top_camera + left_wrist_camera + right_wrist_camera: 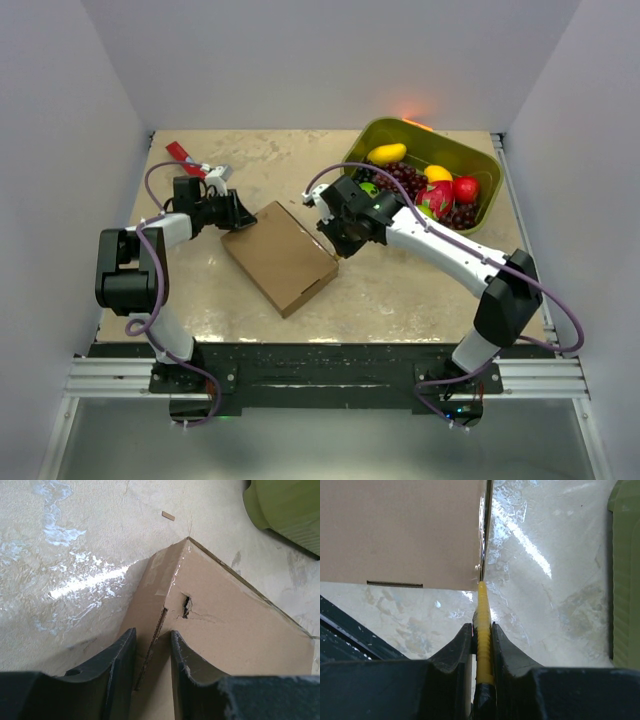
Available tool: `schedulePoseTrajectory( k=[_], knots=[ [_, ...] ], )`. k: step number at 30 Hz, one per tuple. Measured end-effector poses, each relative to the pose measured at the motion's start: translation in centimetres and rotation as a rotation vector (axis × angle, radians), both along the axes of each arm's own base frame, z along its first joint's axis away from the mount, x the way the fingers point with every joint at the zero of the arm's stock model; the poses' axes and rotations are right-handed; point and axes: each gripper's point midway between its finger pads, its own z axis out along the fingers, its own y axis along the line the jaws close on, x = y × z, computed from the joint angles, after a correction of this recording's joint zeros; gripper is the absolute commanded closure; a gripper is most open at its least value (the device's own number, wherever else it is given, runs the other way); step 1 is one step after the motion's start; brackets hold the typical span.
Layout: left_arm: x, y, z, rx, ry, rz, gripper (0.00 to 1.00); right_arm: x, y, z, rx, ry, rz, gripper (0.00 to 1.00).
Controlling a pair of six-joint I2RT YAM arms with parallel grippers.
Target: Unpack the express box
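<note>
The express box [280, 255], a flat brown cardboard mailer, lies closed in the middle of the table. My left gripper [238, 213] is at its far left corner. In the left wrist view the box [230, 630] has a small tear near that corner, and my left gripper [152, 647] is closed on the box's end. My right gripper [335, 240] is at the box's right edge. In the right wrist view it [482, 630] is shut on a yellow ridged tool [482, 605] whose tip meets the box's edge [400, 530].
An olive-green tub [450, 145] of fruit stands at the back right, close behind the right arm; it also shows in the left wrist view [285, 505] and the right wrist view [625, 580]. A red object [182, 153] lies at the back left. A cardboard scrap [168, 515] lies beyond the box corner.
</note>
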Motion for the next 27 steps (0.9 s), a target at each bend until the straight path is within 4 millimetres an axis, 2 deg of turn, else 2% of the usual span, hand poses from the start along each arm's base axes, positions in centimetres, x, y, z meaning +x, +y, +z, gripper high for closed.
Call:
schedulePoseTrajectory(
  k=[19, 24, 27],
  knots=[
    [0.0, 0.0, 0.0, 0.003, -0.002, 0.002, 1.0, -1.8, -1.3, -1.6, -0.012, 0.046, 0.011, 1.0],
    [0.0, 0.0, 0.0, 0.003, -0.004, 0.002, 1.0, -1.6, -1.5, -1.2, -0.02, 0.035, 0.028, 1.0],
    [0.1, 0.1, 0.0, 0.004, -0.007, 0.004, 1.0, -1.0, -1.8, 0.1, -0.028, 0.016, 0.035, 1.0]
  ],
)
